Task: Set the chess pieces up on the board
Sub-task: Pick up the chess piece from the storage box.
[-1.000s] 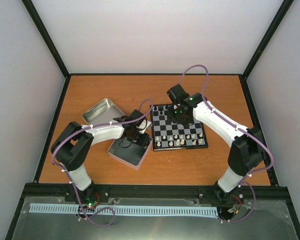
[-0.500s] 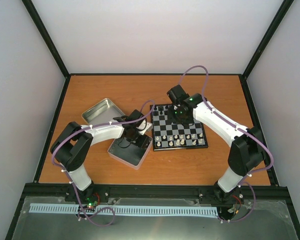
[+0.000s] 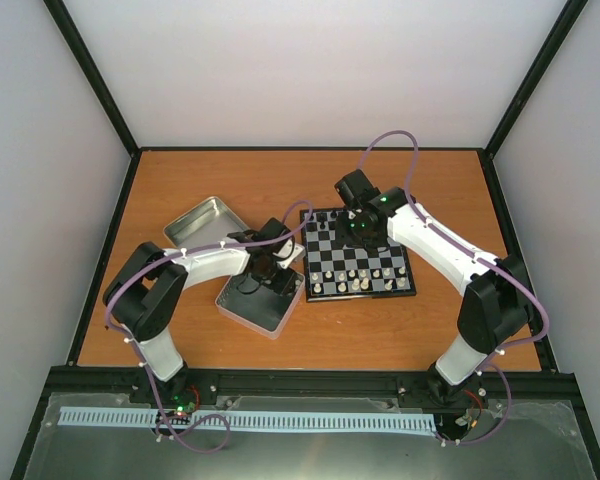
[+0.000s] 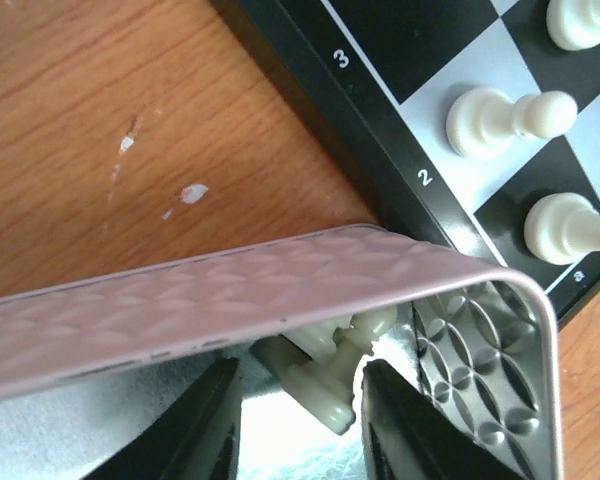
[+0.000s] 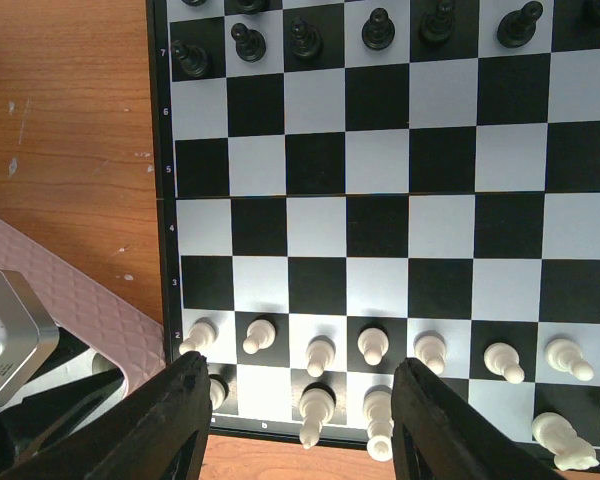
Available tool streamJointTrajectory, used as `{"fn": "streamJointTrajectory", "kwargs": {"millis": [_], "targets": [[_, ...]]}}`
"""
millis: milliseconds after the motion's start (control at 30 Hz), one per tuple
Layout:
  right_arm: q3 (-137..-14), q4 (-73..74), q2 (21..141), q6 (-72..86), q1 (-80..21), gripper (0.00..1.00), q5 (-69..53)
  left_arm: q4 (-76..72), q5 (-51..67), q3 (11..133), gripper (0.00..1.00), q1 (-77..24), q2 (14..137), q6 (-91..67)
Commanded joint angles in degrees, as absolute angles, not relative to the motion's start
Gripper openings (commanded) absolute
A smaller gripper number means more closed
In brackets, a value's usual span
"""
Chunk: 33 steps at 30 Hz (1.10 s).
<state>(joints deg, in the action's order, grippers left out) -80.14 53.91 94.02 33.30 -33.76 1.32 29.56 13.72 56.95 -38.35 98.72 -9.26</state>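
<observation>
Top external view, read left to right: a wooden table point(image 3: 310, 175) holds a shallow silver tin point(image 3: 205, 220) at the far left. Just beside it, nearer the arms, sits a pink quilted case point(image 3: 246, 315), its right corner just beside the board's left border. The left gripper point(image 3: 271, 272) reaches down into this case. In the left wrist view its jaws stand parted on either side of a cream chess piece point(image 4: 330, 385) lying on its side on the case floor. A gap shows beside the left finger point(image 4: 195, 425); whether the other finger touches the piece cannot be told.

Right of the case lies the board point(image 3: 375, 262), chequered with a black border. Cream pieces point(image 5: 372, 345) stand along its two nearest rows and black pieces point(image 5: 378, 28) along the far rows. The right gripper point(image 3: 363, 232) hovers above the board, its jaws spread wide and holding nothing.
</observation>
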Motion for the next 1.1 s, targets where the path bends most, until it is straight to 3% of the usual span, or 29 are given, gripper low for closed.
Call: {"fn": "streamJointTrajectory", "kwargs": {"millis": [0,267,400,733,1067], "targets": [[-80.0,53.3,92.5,33.4,-33.5,0.5,2.5,30.9,13.4,58.6,0.3,-38.2,99.7,-7.5],[-79.9,52.4,92.6,33.0,-33.5,0.5,1.6,31.4,11.9,56.2,0.14,-38.2,98.0,-8.5],[-79.2,49.6,92.7,28.9,-33.5,0.5,-3.5,30.5,11.0,54.3,0.13,-38.1,95.6,-10.3],[-73.6,36.9,94.6,21.1,-33.8,0.51,-34.0,24.9,9.0,48.1,0.12,-37.5,86.1,-17.9],[-72.5,31.1,100.6,22.3,-35.8,0.52,-50.0,20.4,9.9,44.0,0.12,-36.4,76.3,-23.8]]}}
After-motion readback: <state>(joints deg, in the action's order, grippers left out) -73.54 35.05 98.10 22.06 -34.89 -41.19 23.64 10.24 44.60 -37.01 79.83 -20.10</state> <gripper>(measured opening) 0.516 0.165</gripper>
